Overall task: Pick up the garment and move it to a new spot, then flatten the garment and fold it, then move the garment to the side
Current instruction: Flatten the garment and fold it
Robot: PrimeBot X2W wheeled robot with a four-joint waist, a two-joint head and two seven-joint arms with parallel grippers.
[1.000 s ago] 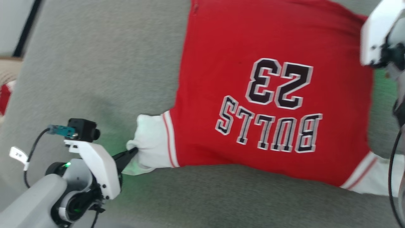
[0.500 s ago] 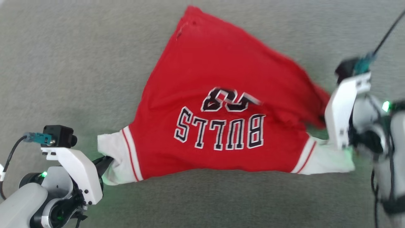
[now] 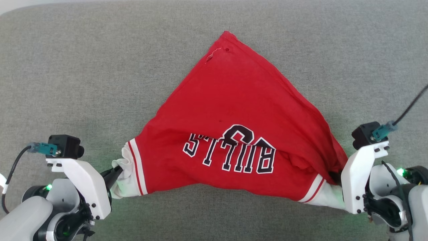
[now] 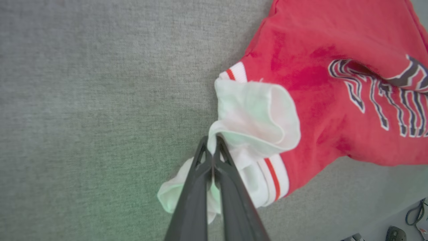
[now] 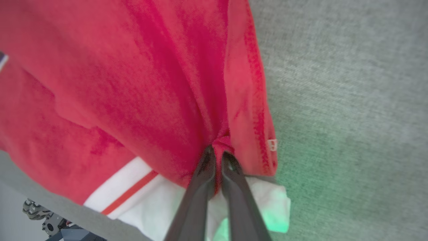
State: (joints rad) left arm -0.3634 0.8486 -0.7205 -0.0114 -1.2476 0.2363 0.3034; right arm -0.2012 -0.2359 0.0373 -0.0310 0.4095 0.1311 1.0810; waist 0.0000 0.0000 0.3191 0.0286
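A red garment [image 3: 234,100] with white sleeves lies across the middle of a grey fabric-covered counter [image 3: 83,67], pulled into a rough triangle, its tip toward the counter's far edge. Toward the counter's near left, the left claw [image 4: 211,142] is pinched tight on a white sleeve. Toward the near right, the right claw [image 5: 215,155] is clamped narrowly on bunched red fabric beside the other sleeve.

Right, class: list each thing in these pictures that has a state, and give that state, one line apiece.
garment: rumpled, pulled into a triangle, not flat
left gripper: shut on the garment, at a white sleeve
right gripper: shut on the garment, at its red side edge
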